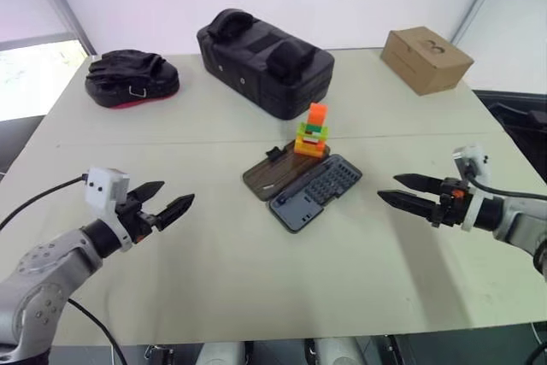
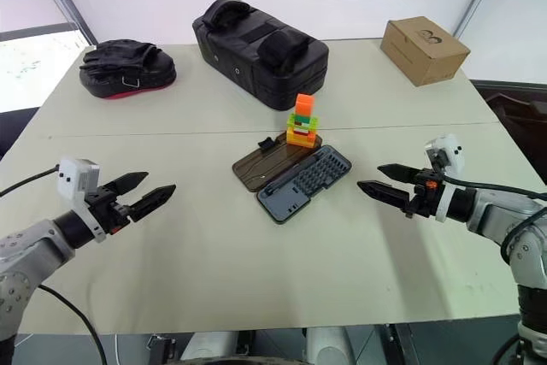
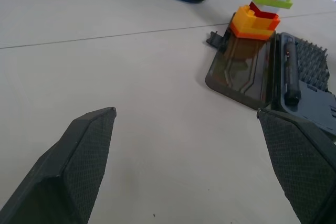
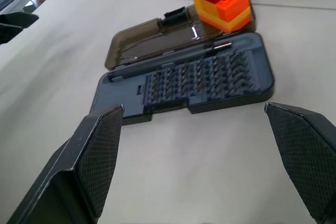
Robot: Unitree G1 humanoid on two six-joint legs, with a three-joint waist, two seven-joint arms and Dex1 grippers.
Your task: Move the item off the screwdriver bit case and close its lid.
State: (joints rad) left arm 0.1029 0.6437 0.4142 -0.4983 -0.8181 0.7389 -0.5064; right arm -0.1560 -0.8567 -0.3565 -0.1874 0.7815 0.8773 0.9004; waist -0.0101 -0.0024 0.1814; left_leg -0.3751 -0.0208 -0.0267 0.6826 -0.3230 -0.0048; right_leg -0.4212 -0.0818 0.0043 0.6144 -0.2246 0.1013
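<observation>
Look near the middle of the counter (image 1: 256, 288) for the screwdriver bit case (image 1: 318, 190): lying open, with a dark grey tray of bits on the right and a smoky see-through lid (image 1: 272, 175) folded flat beside it on the left. Note the brick tower (image 1: 314, 130) standing upright on the lid's far corner, just beside the tray edge: wide orange base, then red, white and green layers, then an orange cap.

Judge the tower light, hard and glossy, being moulded studded bricks pressed together, and probably liable to snap apart at a joint if squeezed high or tipped. Take hold low, across two flat opposite faces of the orange base, and lift straight up to avoid dragging the lid. Expect thin, stiff, slick plastic in the lid, hinged along the long edge, with a small latch tab on the outer edge; swing it over from that outer edge. Expect a case light enough to skate on the smooth matte counter, so brace the tray.

See both pincers spread and holding nothing: left pincer (image 1: 177, 193) over the near left of the counter, well apart from the case; right pincer (image 1: 387, 187) near the tray's right side, tips toward it. Count on the cross-hatched pads (image 3: 86, 150) for grip on gloss.

Leave alone the padded black bag (image 1: 265, 61), black pouch (image 1: 132, 79) and cardboard box (image 1: 426, 59) at the far edge.
</observation>
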